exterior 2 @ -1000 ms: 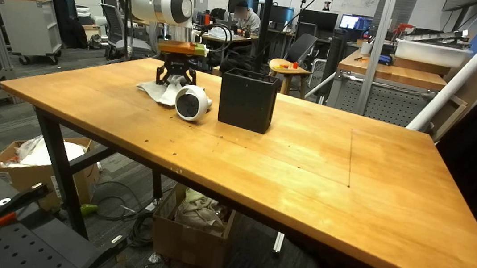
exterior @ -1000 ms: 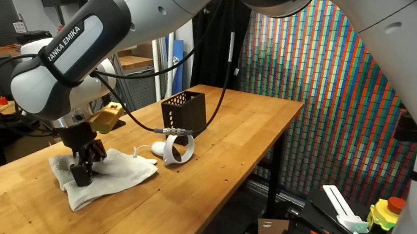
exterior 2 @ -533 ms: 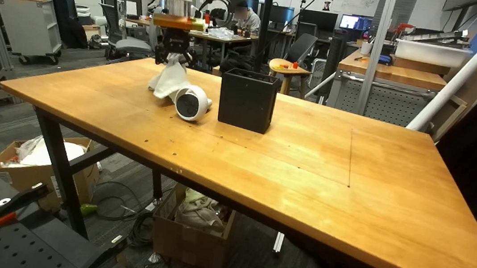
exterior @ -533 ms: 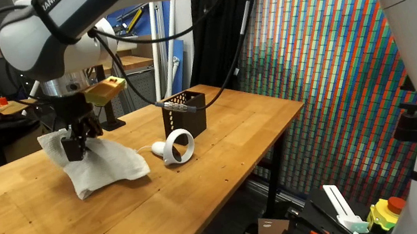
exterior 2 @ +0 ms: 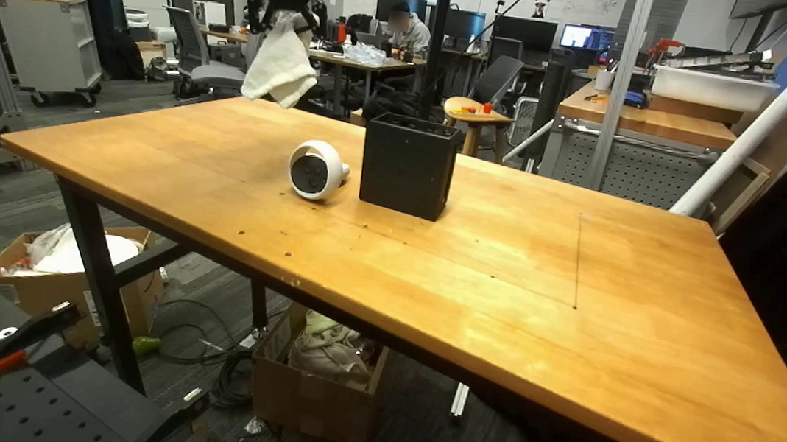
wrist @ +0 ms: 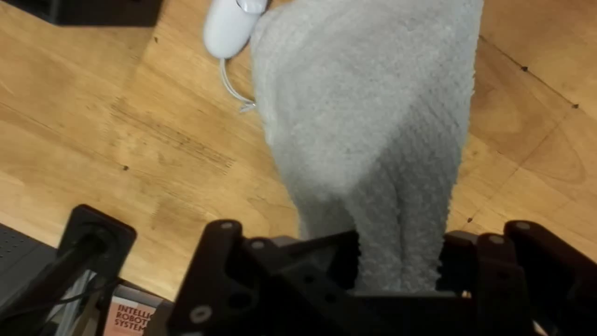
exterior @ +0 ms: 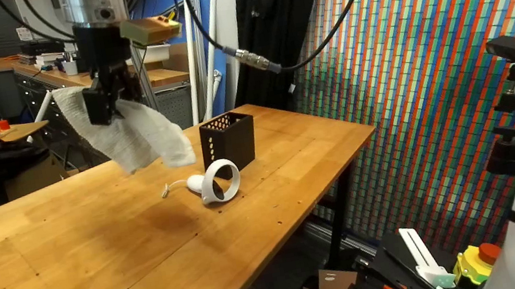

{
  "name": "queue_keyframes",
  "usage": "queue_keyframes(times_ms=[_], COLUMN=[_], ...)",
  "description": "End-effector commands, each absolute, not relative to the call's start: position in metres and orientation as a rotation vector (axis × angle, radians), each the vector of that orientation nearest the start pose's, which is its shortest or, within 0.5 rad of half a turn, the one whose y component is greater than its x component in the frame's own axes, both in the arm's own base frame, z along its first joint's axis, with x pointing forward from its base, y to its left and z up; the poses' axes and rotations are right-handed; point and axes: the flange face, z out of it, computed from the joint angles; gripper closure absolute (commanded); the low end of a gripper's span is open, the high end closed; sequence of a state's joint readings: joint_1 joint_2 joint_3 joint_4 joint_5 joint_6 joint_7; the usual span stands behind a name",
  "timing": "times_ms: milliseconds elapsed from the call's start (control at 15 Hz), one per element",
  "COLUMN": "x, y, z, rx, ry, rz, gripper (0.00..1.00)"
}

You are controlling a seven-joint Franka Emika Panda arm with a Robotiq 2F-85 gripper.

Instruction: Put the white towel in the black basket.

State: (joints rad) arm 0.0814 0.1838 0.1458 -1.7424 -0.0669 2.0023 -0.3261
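Note:
The white towel (exterior: 139,133) hangs in the air below my gripper (exterior: 113,106), clear of the wooden table. It also hangs in an exterior view (exterior 2: 281,66) under the gripper (exterior 2: 287,20). In the wrist view the towel (wrist: 364,102) is bunched between the fingers of the gripper (wrist: 399,254), which are closed on it with its thickness keeping them apart. The black basket (exterior: 231,141) stands upright on the table, to the right of the towel and lower in both exterior views (exterior 2: 407,167). Only a dark corner of the basket (wrist: 105,11) shows in the wrist view.
A white ring-shaped controller (exterior: 222,182) lies on the table (exterior: 75,282) close beside the basket, also in the wrist view (wrist: 231,30). A black post (exterior 2: 437,48) rises at the table's far edge behind the basket. A cable (exterior: 342,53) hangs from the arm.
The towel was lying on the table with the gripper down at it. The gripper has risen with the towel, lifting it off the table. The basket and controller have not moved.

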Motion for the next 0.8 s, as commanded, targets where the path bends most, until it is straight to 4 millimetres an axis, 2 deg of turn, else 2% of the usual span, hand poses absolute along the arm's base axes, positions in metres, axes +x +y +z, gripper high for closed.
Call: queue_keyframes(times_ms=[0, 267, 400, 733], x=[0.574, 0.558, 0.554, 0.56], y=[0.081, 0.016, -0.015, -0.08], z=[0.515, 0.539, 0.544, 0.532], rx=[-3.105, -3.165, -3.186, -3.187], ry=[-0.782, -0.656, -0.598, -0.507], rz=[-0.167, -0.211, -0.225, -0.224], gripper=[1.0, 1.0, 1.0, 1.0])
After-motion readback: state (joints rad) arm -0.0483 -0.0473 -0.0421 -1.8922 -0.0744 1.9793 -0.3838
